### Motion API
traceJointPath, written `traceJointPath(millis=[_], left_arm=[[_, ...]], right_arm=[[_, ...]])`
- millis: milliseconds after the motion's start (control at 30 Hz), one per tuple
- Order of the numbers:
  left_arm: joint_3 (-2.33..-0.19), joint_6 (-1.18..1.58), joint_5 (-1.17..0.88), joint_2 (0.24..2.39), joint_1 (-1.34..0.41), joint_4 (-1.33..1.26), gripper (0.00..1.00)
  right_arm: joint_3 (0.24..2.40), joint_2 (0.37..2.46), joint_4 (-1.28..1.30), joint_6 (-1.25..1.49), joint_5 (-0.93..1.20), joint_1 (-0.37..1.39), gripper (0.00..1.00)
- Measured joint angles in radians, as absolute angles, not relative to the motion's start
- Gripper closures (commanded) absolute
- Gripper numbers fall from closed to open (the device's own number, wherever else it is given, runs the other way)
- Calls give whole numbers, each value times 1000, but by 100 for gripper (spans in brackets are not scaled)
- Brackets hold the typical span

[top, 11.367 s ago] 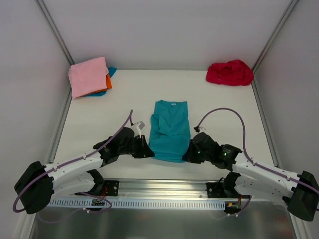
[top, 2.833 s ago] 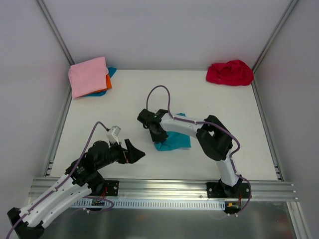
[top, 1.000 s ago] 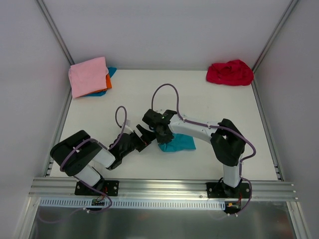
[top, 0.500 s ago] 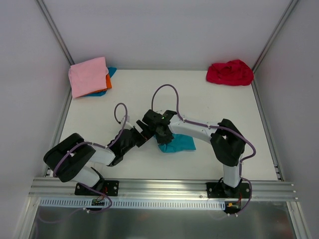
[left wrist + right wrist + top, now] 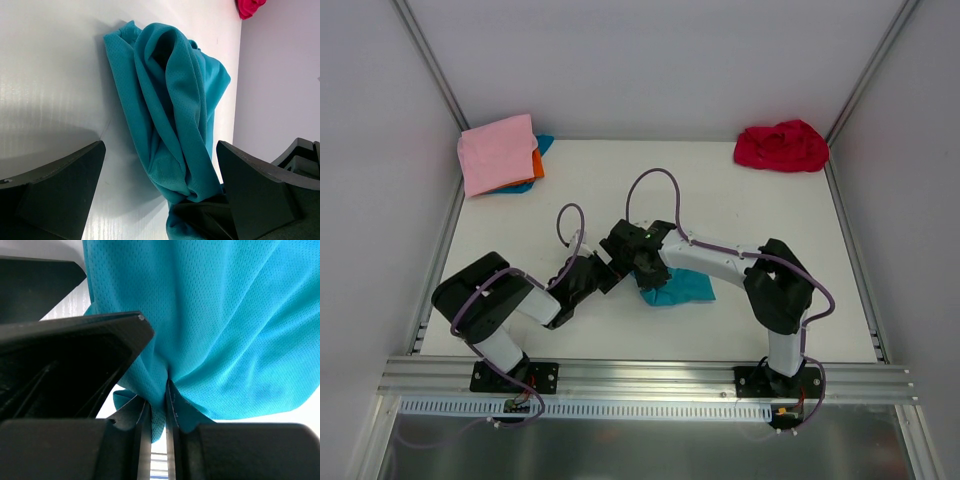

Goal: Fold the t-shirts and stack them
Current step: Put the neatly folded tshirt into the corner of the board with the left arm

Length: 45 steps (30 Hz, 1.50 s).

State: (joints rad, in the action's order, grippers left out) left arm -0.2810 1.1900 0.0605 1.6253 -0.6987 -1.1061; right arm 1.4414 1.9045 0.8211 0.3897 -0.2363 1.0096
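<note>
The teal t-shirt (image 5: 215, 315) is partly bunched, with one fold caught in the right gripper (image 5: 156, 400). Only the right wrist view shows the grip itself. There the two fingers stand almost together, and a pleat of mesh cloth runs down into the thin slot between them. The rest of the shirt fans out beyond the tips.

From above, the claw's black body hides that pinch. This view shows instead that the shirt trails away to the right of the claw as a mostly smooth, flat piece on the white table (image 5: 720, 200).

The left gripper (image 5: 605, 272) sits just beside the right one, on its left. Its own camera shows its fingers spread wide, one at each lower corner of the frame. The shirt's twisted folds lie ahead of the gap, touching neither finger. The dark shape of the other claw holds the cloth at the near end.

Well away from both claws, in the far left corner, a folded pink t-shirt (image 5: 498, 152) lies on an orange t-shirt (image 5: 537, 164) and a blue t-shirt (image 5: 544, 143). A crumpled red t-shirt (image 5: 781, 146) sits in the far right corner.
</note>
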Motion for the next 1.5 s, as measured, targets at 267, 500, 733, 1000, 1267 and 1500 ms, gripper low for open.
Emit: traceJointPath(millis=[267,500,733,1000,1267,1500], left_arm=[[-288,1199,52,1665,-699,-1156,1],[-289,1208,16,1718,-688,-1233,5],[-302,1237,-55,1773,-672,-1276,11],[-308,1246,-106,1785,-656,-1278,29],[-308,1246,-163,1825,-639,-1275,74],[-308,1251,-202,1839,-622,-1275,86]], right_arm=[[1441,1901,827,389,-247,1007,100],[1441,1889,830,389,-244,1007,99],[1441,1876,823,388,-223,1012,99],[1424,1869,809,385,-204,1015,99],[1420,1869,781,384,-178,1019,100],[1402,1869,756,384,-159,1019,99]])
